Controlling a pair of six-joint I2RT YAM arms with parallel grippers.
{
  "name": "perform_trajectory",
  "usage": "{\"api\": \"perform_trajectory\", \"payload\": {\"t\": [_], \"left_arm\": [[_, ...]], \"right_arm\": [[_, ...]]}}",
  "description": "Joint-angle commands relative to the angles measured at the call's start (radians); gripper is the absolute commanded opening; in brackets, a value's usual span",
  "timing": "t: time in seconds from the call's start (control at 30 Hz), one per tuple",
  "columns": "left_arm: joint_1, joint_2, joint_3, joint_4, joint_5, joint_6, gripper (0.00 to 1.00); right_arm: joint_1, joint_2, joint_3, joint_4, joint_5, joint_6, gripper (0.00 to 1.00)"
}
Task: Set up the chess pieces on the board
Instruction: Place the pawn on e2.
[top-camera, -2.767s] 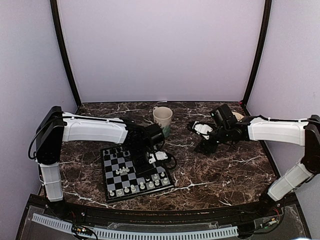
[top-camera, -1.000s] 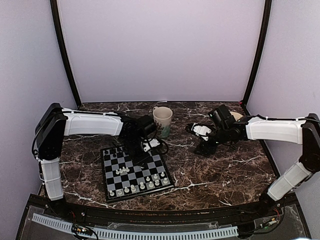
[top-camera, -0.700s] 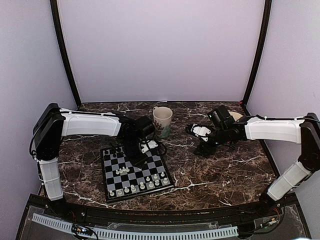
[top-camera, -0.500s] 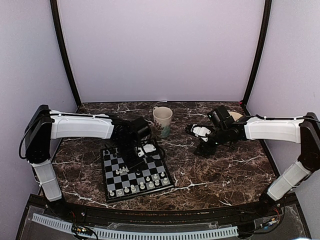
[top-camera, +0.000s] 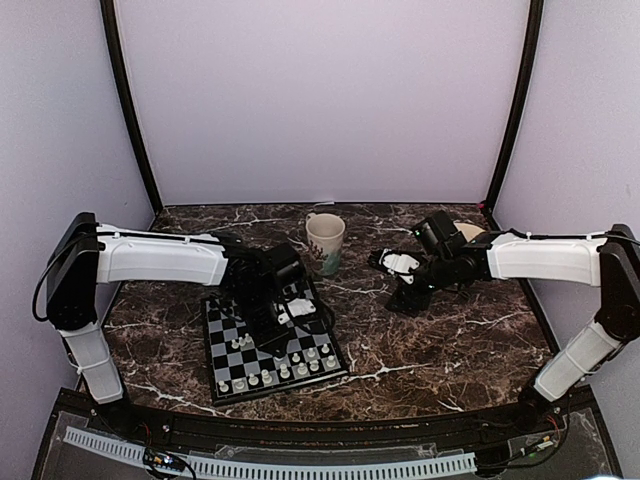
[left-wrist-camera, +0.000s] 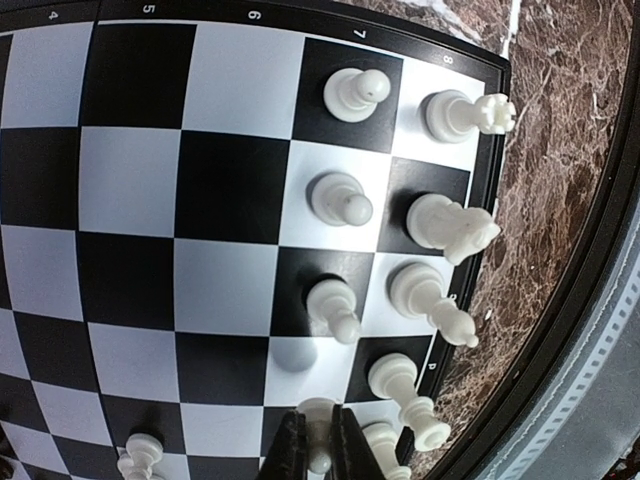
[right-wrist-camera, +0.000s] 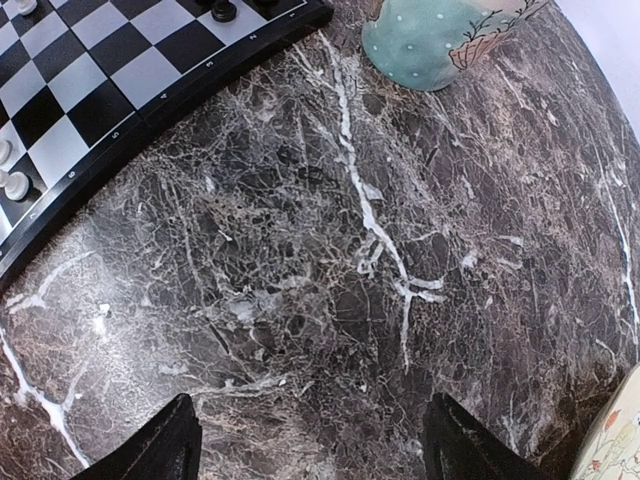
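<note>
Board (top-camera: 218, 345): small, checked black and grey, black border. Lies flat at the near left of marble tabletop (top-camera: 450, 340), turned a little off square with the table's near edge.

White chess pieces (top-camera: 272, 377): upright, filling most of the board's two nearest rows, with a few more on squares toward the middle. In the left wrist view, ranged along the board edge in the rows marked 7 and 8, each on its own square, none touching.

Left gripper (left-wrist-camera: 318, 455): hangs over the middle of the board, pointing down. Jaws closed tight on one white piece (left-wrist-camera: 318, 425), pinched between dark fingertips (left-wrist-camera: 292, 450). Cannot tell whether the piece rests on its square or hangs just clear of it.

Black chess pieces (top-camera: 228, 300): few, along the board's far edge, partly hidden behind the left arm.

Mug (top-camera: 325, 238): cream above, teal and dotted near the foot. Upright on the tabletop just beyond the board's far right corner, not touching it.

Right gripper (right-wrist-camera: 310, 425): hovers over bare marble to the right of the mug, well apart from the board. Jaws wide apart, nothing between them.

Cream floral item (right-wrist-camera: 620, 440): cut off at the corner of the right wrist view; kind cannot be told.
</note>
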Motion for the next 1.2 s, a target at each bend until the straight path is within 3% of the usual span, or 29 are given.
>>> {"api": "perform_trajectory", "payload": {"t": [0.0,0.33,0.7,1.03,1.17], "left_arm": [[-0.004,0.014,0.006,-0.011,0.007,0.018,0.06],[-0.009,0.054,0.024,-0.012,-0.007,0.024,0.08],[-0.011,0.054,0.034,-0.009,-0.009,0.024,0.23],[-0.006,-0.062,0.064,-0.037,-0.072,0.032,0.31],[0.048,-0.112,0.033,-0.024,-0.140,-0.015,0.32]], "right_arm": [[0.009,0.005,0.026,0.001,0.009,-0.006,0.76],[0.014,0.008,0.024,0.003,0.012,-0.009,0.76],[0.019,0.015,0.025,0.000,0.017,-0.012,0.76],[0.025,0.016,0.026,-0.002,0.020,-0.016,0.77],[0.027,0.017,0.025,-0.004,0.021,-0.016,0.76]]}}
